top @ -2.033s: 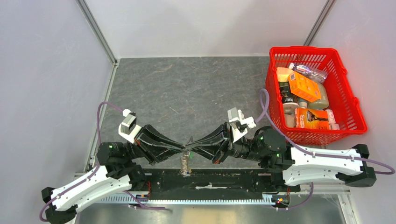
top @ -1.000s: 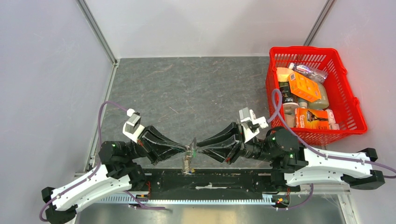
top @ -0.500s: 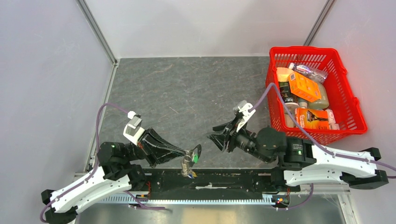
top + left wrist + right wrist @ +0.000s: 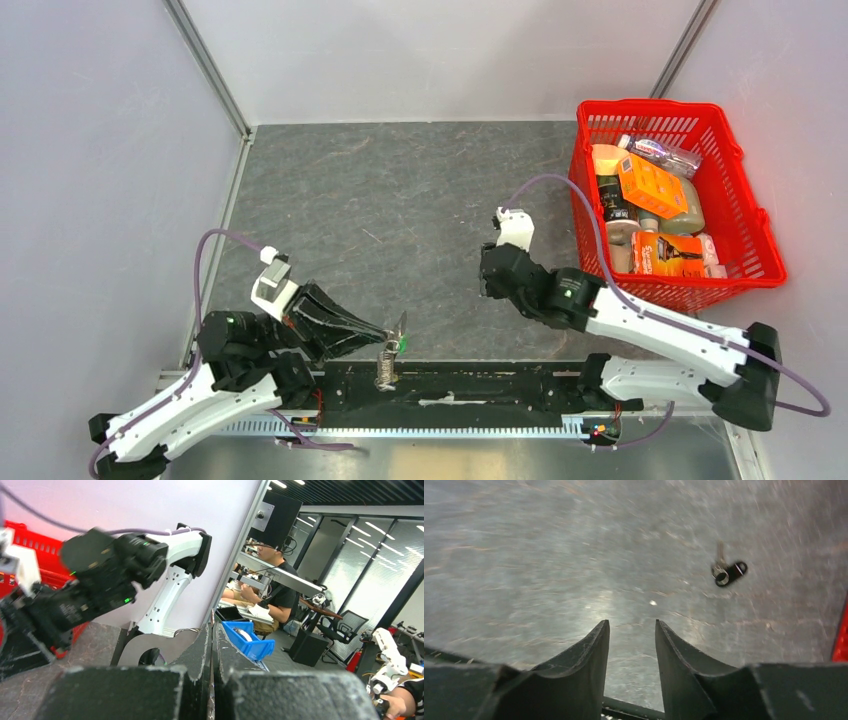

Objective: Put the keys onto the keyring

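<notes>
My left gripper [image 4: 388,334] is shut on the keyring [image 4: 398,326] near the table's front edge. Its twisted chain [image 4: 386,366] hangs below and the green tag [image 4: 401,345] shows beside it. In the left wrist view the left gripper [image 4: 212,626] has its jaws pressed together, and a thin metal edge of the keyring [image 4: 212,616] sticks out past the tips. My right gripper [image 4: 631,622] stands open and empty, pointing down at the table. One of the keys [image 4: 730,573], black-capped, lies flat ahead and to its right. In the top view the right gripper [image 4: 490,284] sits mid-table and that key is hidden.
A red basket [image 4: 760,245] full of packaged goods stands at the right edge of the grey table. A black rail [image 4: 450,385] runs along the near edge between the arm bases. Metal frame posts line the left side.
The right gripper let go at the keyring, opened, and swung down and right until it pointed down at the table. The left gripper drew back slightly down-left with the keyring.
</notes>
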You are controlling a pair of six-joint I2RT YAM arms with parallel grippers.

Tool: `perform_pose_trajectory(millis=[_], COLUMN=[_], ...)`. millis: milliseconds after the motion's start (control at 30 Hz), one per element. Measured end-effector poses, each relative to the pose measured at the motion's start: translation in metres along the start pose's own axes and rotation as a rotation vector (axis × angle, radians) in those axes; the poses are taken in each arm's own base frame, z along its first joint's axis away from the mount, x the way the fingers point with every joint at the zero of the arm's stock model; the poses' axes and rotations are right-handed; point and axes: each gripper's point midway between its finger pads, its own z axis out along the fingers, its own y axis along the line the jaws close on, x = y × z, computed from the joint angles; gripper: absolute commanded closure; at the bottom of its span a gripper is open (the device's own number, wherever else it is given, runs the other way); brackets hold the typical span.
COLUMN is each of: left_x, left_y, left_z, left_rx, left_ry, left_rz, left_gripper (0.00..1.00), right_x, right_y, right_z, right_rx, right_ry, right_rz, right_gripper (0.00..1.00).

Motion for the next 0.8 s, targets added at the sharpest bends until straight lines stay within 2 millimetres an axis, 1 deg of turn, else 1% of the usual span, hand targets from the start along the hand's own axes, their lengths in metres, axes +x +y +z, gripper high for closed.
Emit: perform_pose_trajectory(millis=[33, 100, 233, 300, 467, 567, 667, 800], left_x=[0.000, -0.002, -0.003, -0.002, 0.002, 0.004, 0.006, 0.007], left_y=[-0.001, -0.003, -0.005, -0.004, -0.001, 0.001, 0.002, 0.003], left_z=[-0.001, -0.002, -0.003, -0.003, -0.004, -0.004, -0.004, -0.005], left_rx=[0.003, 0.007, 0.011, 0.009, -0.005, -0.011, -0.015, -0.017], left_ry=[-0.001, -0.005, -0.010, -0.007, 0.009, 0.019, 0.025, 0.030], left_rz=[0.003, 0.009, 0.013, 0.011, 0.007, 0.006, 0.009, 0.014], left_gripper=[0.98, 0.98, 0.98, 0.98, 0.98, 0.98, 0.98, 0.98], right_x=[0.009, 0.029, 0.055, 0.063, 0.074, 0.082, 0.090, 0.095], right_y=[-0.009, -0.035, -0.075, -0.082, -0.087, -0.094, -0.103, -0.112], right_z=[0.010, 0.029, 0.051, 0.057, 0.074, 0.083, 0.090, 0.097], right_rx=[0.037, 0.120, 0.241, 0.268, 0.309, 0.341, 0.382, 0.430], right_ry=[0.029, 0.092, 0.158, 0.176, 0.195, 0.206, 0.214, 0.211], right_rz=[0.016, 0.069, 0.177, 0.206, 0.237, 0.251, 0.260, 0.263], right_gripper=[0.58, 0.58, 0.57, 0.56, 0.55, 0.56, 0.55, 0.55])
